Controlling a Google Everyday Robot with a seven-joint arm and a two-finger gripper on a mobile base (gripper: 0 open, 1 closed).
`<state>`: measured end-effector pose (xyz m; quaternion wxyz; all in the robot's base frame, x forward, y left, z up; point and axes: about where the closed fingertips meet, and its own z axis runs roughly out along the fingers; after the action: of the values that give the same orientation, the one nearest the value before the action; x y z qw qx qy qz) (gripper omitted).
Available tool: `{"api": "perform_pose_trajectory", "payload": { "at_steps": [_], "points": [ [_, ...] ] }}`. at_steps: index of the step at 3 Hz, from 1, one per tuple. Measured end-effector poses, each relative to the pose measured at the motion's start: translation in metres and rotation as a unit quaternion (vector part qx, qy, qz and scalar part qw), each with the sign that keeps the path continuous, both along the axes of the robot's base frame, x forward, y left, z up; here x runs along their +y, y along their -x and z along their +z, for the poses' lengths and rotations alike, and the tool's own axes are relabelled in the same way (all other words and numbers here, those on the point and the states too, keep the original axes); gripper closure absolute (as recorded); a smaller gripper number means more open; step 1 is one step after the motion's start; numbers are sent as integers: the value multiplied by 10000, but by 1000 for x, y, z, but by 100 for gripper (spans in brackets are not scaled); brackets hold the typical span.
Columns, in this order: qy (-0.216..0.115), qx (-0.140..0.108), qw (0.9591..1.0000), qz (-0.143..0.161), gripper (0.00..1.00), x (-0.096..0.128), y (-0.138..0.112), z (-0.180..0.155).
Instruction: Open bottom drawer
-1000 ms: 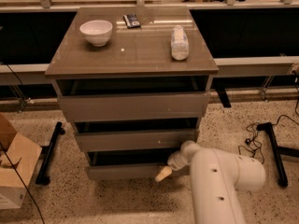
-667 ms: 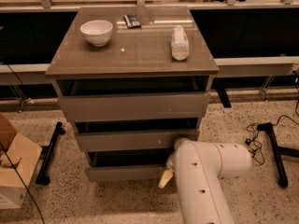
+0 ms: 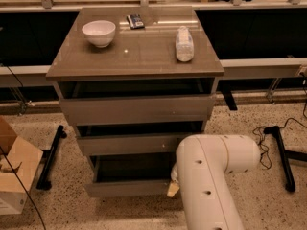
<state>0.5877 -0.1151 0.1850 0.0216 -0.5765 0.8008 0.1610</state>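
Bottom drawer sits lowest of three in the counter, right at floor level. Its flat grey front stands forward of the two fronts above, and the dark box behind it shows from above, so I judge it partly open. Its long axis runs left to right across the counter's face, and the front faces the camera, which is the way it slides out.

Nearest the camera, below the counter's right front corner, the white arm bends down to the floor. The gripper shows as a tan tip at the drawer front's right end, seemingly touching it. With no handle, catching that edge looks like the only way to pull. Whether the jaws are apart or together I cannot tell.

Above are the middle drawer and top drawer. On the counter's top are a white bowl at back left, a bottle lying on its side at right, and a small dark packet at the back edge.
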Motion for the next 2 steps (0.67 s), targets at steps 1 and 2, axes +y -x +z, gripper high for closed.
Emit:
{"api": "perform_pose_trajectory", "payload": {
  "at_steps": [1, 2],
  "points": [
    [-132, 139, 9997, -139, 39, -3, 44, 16],
    [-273, 343, 9968, -667, 16, -10, 95, 18]
  ]
}}
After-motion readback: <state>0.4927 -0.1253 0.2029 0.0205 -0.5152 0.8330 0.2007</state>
